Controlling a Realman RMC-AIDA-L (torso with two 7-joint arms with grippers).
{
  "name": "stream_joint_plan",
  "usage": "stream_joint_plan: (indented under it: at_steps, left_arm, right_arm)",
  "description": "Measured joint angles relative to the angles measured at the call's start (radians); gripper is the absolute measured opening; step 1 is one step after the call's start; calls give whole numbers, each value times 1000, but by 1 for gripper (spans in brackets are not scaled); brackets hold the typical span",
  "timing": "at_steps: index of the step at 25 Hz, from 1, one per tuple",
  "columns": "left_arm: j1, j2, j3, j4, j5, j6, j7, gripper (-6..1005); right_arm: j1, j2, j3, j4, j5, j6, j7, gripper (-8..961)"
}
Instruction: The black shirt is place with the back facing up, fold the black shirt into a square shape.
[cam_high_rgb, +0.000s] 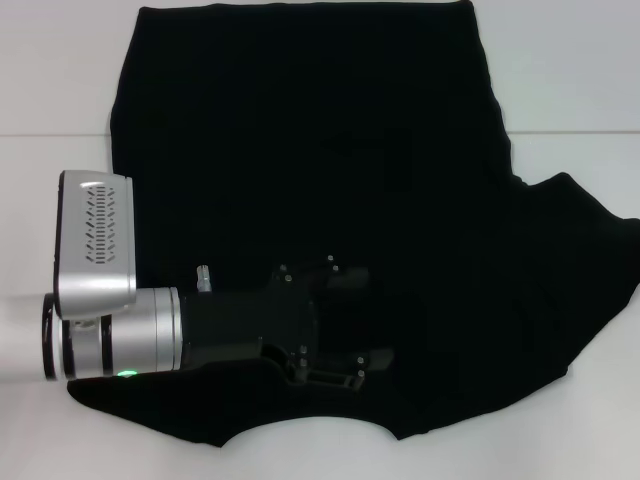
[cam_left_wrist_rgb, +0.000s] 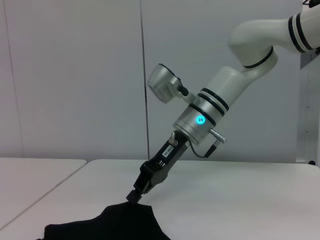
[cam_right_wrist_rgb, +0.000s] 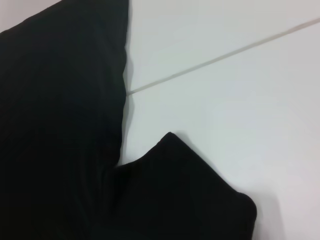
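The black shirt (cam_high_rgb: 300, 150) lies spread flat on the white table, its left side straight and its right sleeve (cam_high_rgb: 590, 250) stretched out to the right. My left gripper (cam_high_rgb: 372, 320) hovers over the shirt's near middle, open, with black fabric under its fingers. The right gripper is outside the head view. In the left wrist view the right gripper (cam_left_wrist_rgb: 135, 196) points down at a raised peak of the black shirt (cam_left_wrist_rgb: 120, 222) and is shut on it. The right wrist view shows the sleeve (cam_right_wrist_rgb: 190, 200) beside the shirt's body (cam_right_wrist_rgb: 55, 125).
The white table (cam_high_rgb: 570, 90) has a seam line (cam_right_wrist_rgb: 225, 56) running across it under the shirt. The left arm's silver wrist and camera housing (cam_high_rgb: 95, 240) sit at the shirt's left edge. A plain wall stands behind the right arm (cam_left_wrist_rgb: 250, 55).
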Motion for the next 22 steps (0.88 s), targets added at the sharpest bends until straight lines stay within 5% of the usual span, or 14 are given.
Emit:
stream_joint_plan:
  at_steps: [15, 22]
  left_arm:
    - [-5, 0, -1, 0, 0, -5, -2, 919]
    - [-6, 0, -3, 0, 0, -8, -2, 920]
  right_arm:
    - [33, 14, 0, 7, 3, 37, -39, -3]
    - [101, 40, -21, 7, 139, -83, -145, -2]
